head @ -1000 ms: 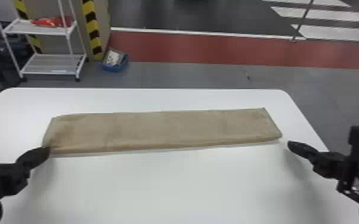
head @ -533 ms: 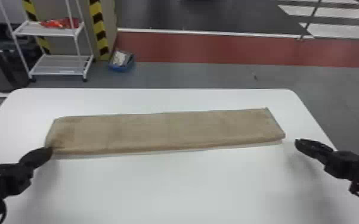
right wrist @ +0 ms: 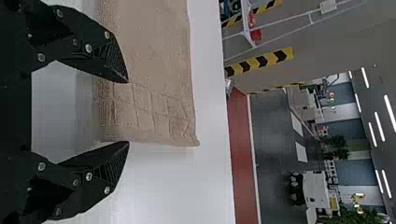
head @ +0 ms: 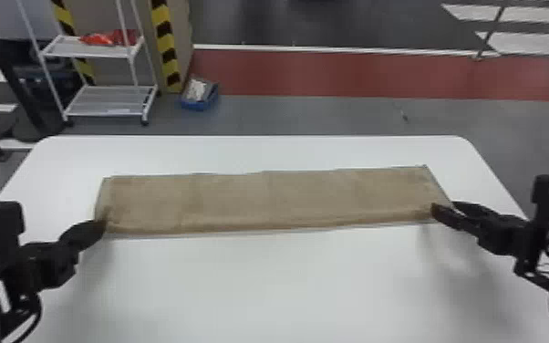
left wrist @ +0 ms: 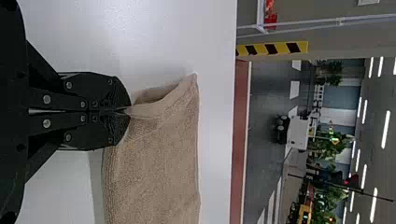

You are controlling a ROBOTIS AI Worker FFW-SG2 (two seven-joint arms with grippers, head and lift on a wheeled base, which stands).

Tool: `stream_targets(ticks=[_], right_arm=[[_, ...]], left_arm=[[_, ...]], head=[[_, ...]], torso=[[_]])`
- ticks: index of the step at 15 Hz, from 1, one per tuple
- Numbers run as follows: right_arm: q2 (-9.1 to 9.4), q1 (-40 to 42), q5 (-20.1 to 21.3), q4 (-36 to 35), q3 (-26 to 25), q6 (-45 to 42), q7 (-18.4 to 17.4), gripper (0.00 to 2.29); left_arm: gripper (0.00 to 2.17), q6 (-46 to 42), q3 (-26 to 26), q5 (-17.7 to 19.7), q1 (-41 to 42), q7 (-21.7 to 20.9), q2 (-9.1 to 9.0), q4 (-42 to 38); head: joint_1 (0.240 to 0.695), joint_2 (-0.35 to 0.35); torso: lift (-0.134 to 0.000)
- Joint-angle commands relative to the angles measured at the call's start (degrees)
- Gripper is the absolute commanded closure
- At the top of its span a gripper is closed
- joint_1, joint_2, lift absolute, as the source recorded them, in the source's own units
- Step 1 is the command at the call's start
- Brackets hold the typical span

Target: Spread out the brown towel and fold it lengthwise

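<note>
Slants in low from the head view's left side with the left end effector [head: 102, 226], tips pointing inward and toward the table's far side. Angles in from the right side with the right end effector [head: 444, 206], tips aimed inward over the opposite end. Clenches a bit of brown towel [head: 269, 200] in the left fingertips; has the right end effector released, fingers spread wide.

Shows a smooth white table [head: 260, 283] with rounded far corners; beyond it, a grey floor [head: 314, 114] with a red band [head: 355, 75], a white rack [head: 109, 102] bearing red items [head: 105, 38], and a blue box [head: 200, 104].

Displays the towel as a long, narrow strip between both end effectors, pinched near its near left corner. At the right end, has one finger over the cloth and the other just past the end edge.
</note>
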Motion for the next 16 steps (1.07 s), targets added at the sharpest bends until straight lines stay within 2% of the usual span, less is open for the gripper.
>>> stream_targets(ticks=[1,3,5,10,16], right_arm=[[0.00,-0.3,0.4,0.2,0.7,-0.1,0.0,0.80],[-0.09,-0.4,0.4,-0.3,0.4,0.8,0.8,1.20],[-0.09,0.5,0.0,-1.3,-0.3,1.7,1.5,1.21],[0.00,6.7,-2.0,-9.4,-2.5,5.0,1.9,1.21],[0.97,10.4,-3.6,-14.4,-6.1,6.3,2.9,1.21]], left_arm=[[1.90,-0.2,0.0,-0.1,-0.6,-0.1,0.21,0.7],[1.90,-0.2,0.1,-0.1,-1.0,-0.1,0.30,0.9],[1.90,-0.2,0.2,-0.2,-1.1,-0.1,0.39,0.9],[1.90,-0.2,0.6,-0.1,0.3,-1.0,0.47,-0.2],[1.90,0.0,2.4,0.3,3.8,-2.2,0.47,-3.2]], head=[[0.695,-0.027],[0.695,-0.018],[0.695,-0.015],[0.695,-0.020],[0.695,-0.033]], torso=[[-0.124],[-0.124],[-0.124],[-0.124],[-0.124]])
